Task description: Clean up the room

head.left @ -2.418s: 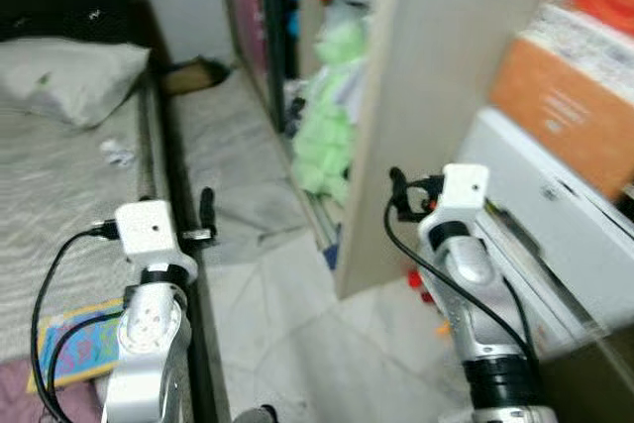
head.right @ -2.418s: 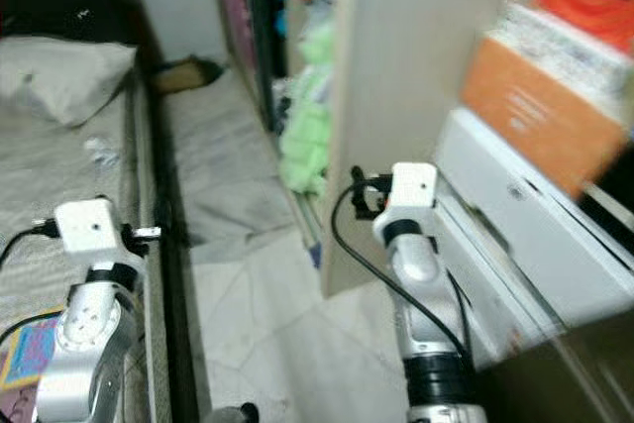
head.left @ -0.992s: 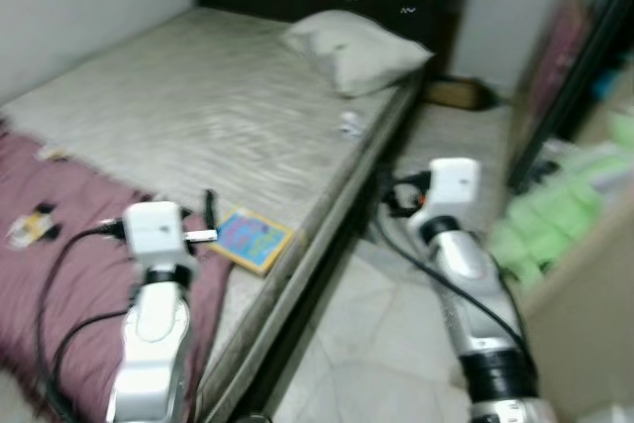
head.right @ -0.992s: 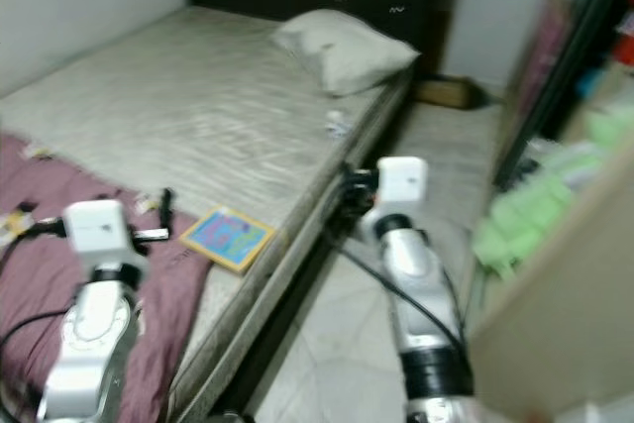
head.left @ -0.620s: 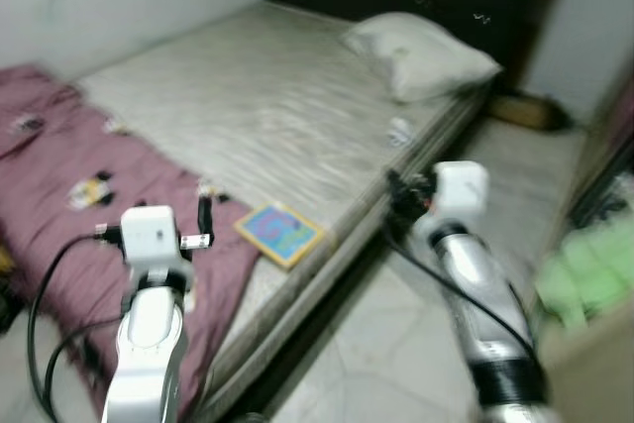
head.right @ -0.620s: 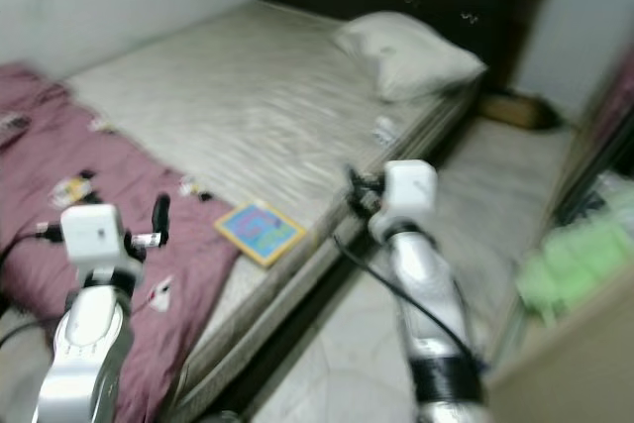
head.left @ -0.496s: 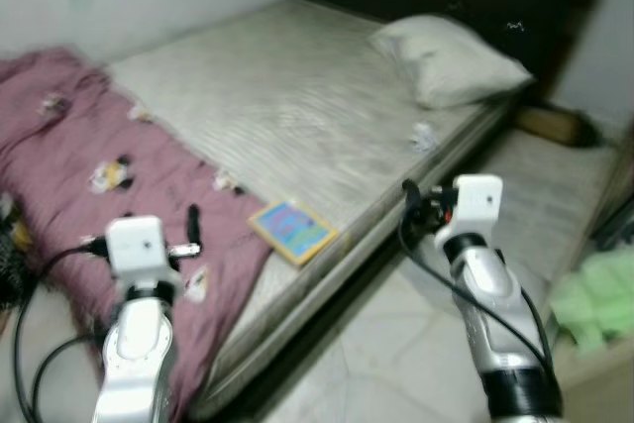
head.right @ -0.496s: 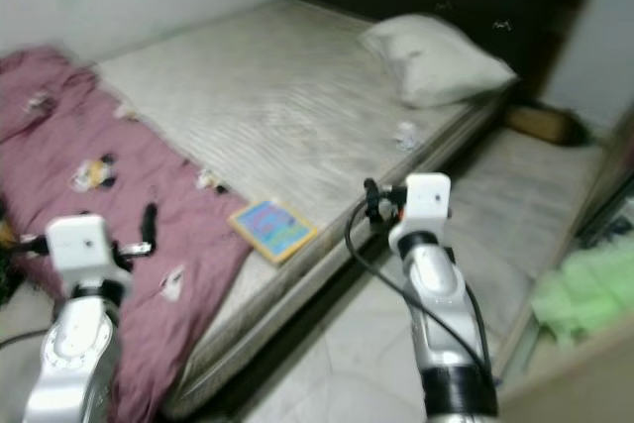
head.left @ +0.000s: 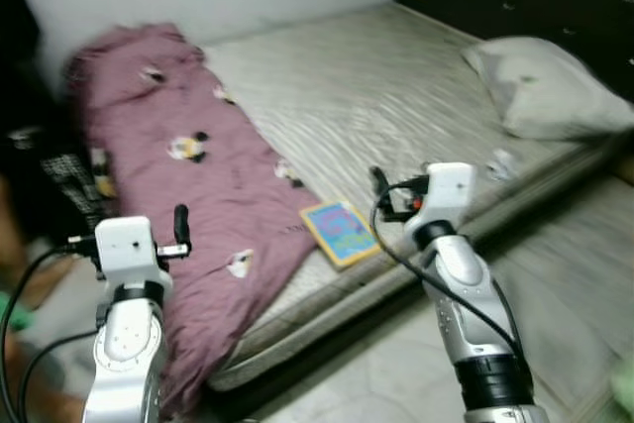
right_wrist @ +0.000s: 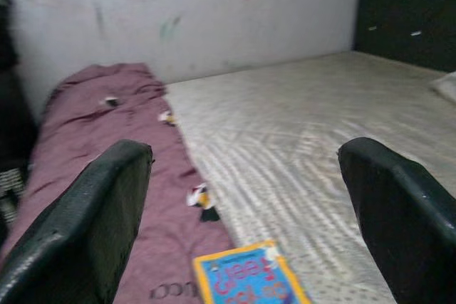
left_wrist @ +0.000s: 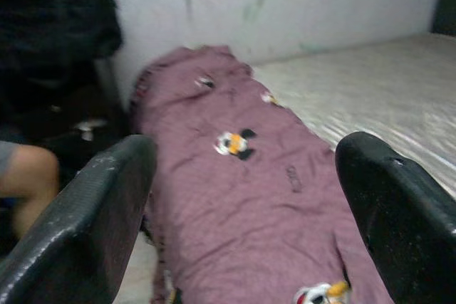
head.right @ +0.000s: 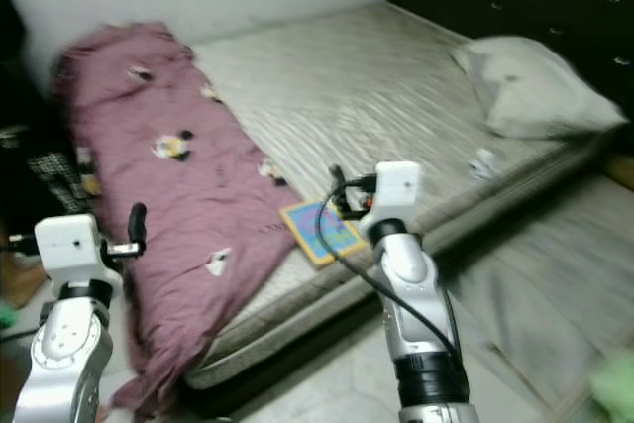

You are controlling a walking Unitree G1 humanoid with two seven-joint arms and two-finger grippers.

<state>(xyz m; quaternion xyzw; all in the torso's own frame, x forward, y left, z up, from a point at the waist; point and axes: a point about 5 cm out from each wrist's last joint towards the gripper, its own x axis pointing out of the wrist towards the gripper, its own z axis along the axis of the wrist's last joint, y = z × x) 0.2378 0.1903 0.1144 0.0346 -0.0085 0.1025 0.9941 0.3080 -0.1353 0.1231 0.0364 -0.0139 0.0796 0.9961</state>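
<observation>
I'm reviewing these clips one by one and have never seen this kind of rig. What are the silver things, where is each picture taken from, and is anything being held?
The silver things are a humanoid robot's two arms. The two wide pictures come from its head camera; the other two look out along each wrist's black fingers. The left gripper and right gripper are both open and hold nothing. Ahead is a bed with a purple blanket, a blue book, a pillow and a small crumpled scrap.

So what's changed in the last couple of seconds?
The head camera swung left, from the wardrobe to the bed; the things themselves didn't move. The book, pillow and maroon blanket lie untouched. Left gripper and right gripper stay open and empty.
</observation>
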